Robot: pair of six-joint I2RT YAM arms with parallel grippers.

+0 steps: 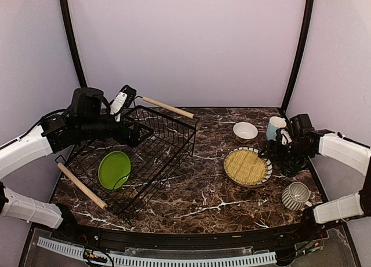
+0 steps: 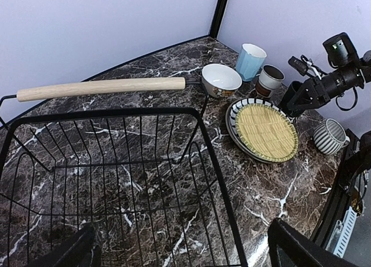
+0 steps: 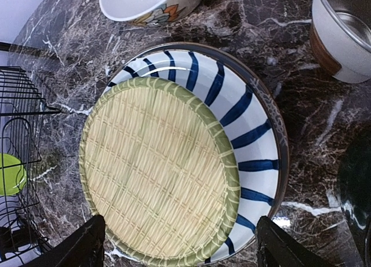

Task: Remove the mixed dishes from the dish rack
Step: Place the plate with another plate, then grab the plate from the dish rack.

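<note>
The black wire dish rack (image 1: pixel 152 154) stands at the left and holds only the lime green plate (image 1: pixel 114 169), which leans inside it. My left gripper (image 1: pixel 138 132) hovers open and empty over the rack's far end (image 2: pixel 116 180). The olive-yellow plate (image 1: pixel 245 165) lies on the striped plate (image 1: pixel 266 169) at the right. My right gripper (image 1: pixel 276 153) is open and empty just above them (image 3: pixel 156 174). The cream bowl (image 1: pixel 244 130), light blue cup (image 1: pixel 273 127), small white cup (image 2: pixel 271 77) and striped mug (image 1: pixel 295 195) stand on the table. I cannot make out the dark teal mug.
The rack's wooden handles (image 1: pixel 168 107) (image 1: pixel 81 186) stick out at both ends. A dark rounded thing (image 3: pixel 355 180) sits at the right edge of the right wrist view. The table is dark marble (image 1: pixel 203 197), with white walls close behind and at both sides.
</note>
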